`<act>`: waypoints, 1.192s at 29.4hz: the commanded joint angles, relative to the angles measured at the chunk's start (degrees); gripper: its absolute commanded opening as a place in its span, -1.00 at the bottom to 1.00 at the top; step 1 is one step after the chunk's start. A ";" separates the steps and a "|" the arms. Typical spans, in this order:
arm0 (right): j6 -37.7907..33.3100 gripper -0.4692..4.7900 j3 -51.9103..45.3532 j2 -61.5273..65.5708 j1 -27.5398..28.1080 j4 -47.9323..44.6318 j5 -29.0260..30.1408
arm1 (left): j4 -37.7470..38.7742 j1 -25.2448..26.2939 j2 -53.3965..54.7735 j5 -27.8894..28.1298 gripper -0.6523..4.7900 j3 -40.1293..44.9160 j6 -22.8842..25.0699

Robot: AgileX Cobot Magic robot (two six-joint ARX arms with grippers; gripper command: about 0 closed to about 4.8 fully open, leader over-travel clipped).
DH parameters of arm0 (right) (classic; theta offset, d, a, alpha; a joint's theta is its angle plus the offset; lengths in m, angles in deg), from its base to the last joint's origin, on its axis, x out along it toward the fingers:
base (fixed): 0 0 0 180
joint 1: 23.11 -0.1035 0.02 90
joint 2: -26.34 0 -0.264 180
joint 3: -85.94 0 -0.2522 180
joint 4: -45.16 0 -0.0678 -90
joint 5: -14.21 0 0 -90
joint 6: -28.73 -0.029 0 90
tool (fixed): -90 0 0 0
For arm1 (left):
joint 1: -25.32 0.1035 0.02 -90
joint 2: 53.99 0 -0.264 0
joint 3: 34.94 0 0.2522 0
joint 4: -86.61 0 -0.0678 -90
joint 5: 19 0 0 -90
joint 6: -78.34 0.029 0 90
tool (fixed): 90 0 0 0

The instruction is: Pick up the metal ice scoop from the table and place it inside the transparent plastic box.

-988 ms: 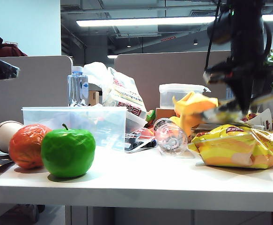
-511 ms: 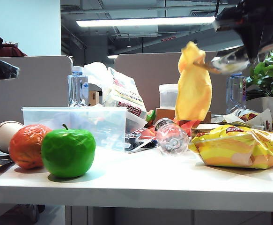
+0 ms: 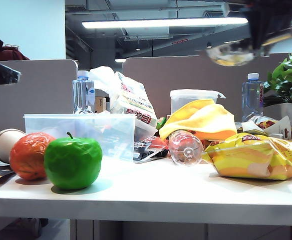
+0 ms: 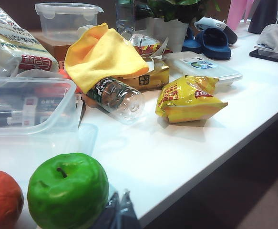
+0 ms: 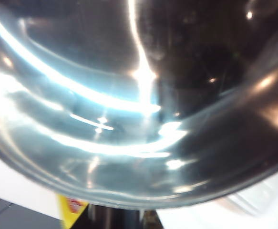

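Note:
The metal ice scoop (image 3: 231,53) hangs high over the right side of the table (image 3: 161,192), blurred, its bowl pointing left. My right gripper (image 3: 264,37) is shut on its handle at the top right of the exterior view. In the right wrist view the shiny bowl (image 5: 139,105) fills nearly the whole picture and hides most of the fingers. The transparent plastic box (image 3: 80,127) stands on the left of the table, behind the apple. My left gripper (image 4: 115,212) hangs in the air at the left edge of the exterior view, fingers together and holding nothing.
A green apple (image 3: 73,162) and an orange-red fruit (image 3: 28,155) stand in front of the box. A clear bottle (image 3: 185,146) lies mid-table under a yellow cloth (image 3: 201,120). A yellow snack bag (image 3: 258,157), a lidded tub (image 3: 191,100), upright water bottles (image 3: 83,92) and a plant (image 3: 288,80) crowd the back and right.
My right gripper has risen with the scoop from just above the snack bag to the top of the view. The yellow cloth came up with it, then dropped back onto the bottle.

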 commanded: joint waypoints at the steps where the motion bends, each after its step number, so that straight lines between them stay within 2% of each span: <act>1: -0.46 -0.84 0.28 -0.39 -5.51 -5.57 1.79 | -0.70 0.48 0.07 -0.07 -0.78 -0.15 0.22; 4: -0.46 -0.84 0.28 0.74 -10.99 -10.64 3.76 | -0.74 1.44 0.04 -0.02 -0.78 -0.15 0.22; 9: -0.81 -0.84 0.33 5.53 -19.02 -20.06 10.73 | -0.74 5.64 0.02 -0.04 -0.78 -0.17 0.22; 15: -1.99 -0.84 2.27 12.94 -24.28 -25.86 10.49 | -0.72 14.05 0.00 -0.04 -0.78 -0.17 0.22; 21: -1.31 -0.84 7.26 17.88 -26.10 -30.01 5.73 | -0.74 24.09 0.00 -0.02 -0.78 -0.20 0.22; 24: 0.02 -0.84 9.40 20.17 -26.12 -33.55 4.48 | -0.72 27.17 0.00 0.02 -0.78 -0.17 0.22; 29: 4.37 -0.84 14.01 25.11 -26.14 -34.71 0.31 | -0.72 27.69 0.02 -0.11 -0.78 -0.17 0.22; 35: 4.87 -0.84 16.85 29.97 -25.62 -32.85 0.39 | -0.72 27.69 0.04 -0.04 -0.78 -0.20 0.22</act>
